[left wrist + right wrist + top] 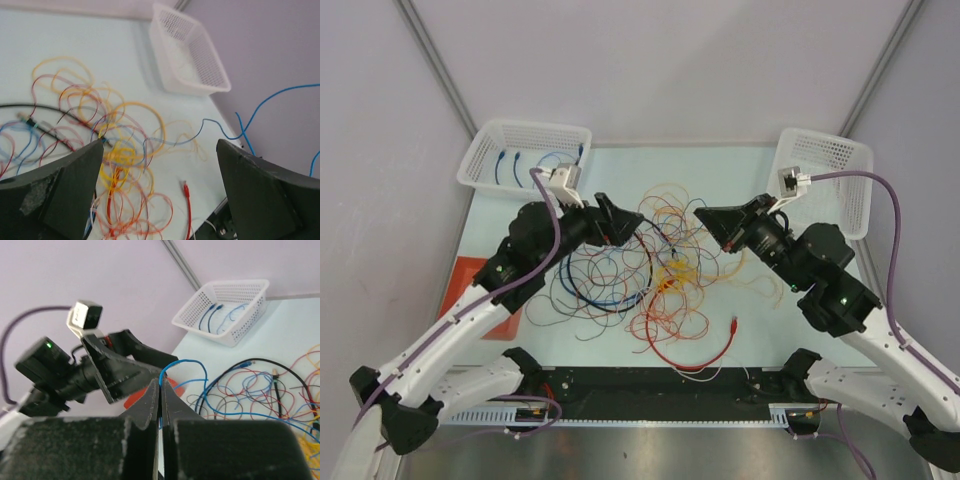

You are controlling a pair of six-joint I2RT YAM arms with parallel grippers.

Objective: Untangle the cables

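Nearest the arm bases, a red plug (186,191) is lying on the counter (570,340) at the edge of the heap. Just beyond it the cables (660,270) are sprawling in one loose knot of red, orange, yellow, blue and black loops between the two arms.

Over the knot, the right fingers (160,392) are pressing together on a blue cable (182,361), which is arching up from the heap. The left fingers (620,218) are hanging wide apart above the heap's left side, gripping nothing.

The step looks like drawing that blue strand free. It would go best lifted slowly along the strand's own run, not sideways, since many loops are crossing it and could ride up with it. The left fingers would have to come down to pin or part a crossing loop if the heap starts dragging. The pinch is sitting on a thin wire, so a jerk could slip it.

Farther back, the left basket (485,150) is holding a few blue cables, probably where this one belongs. The right basket (860,190) is standing at the far right corner.

No writing or brand is showing clearly enough to read.
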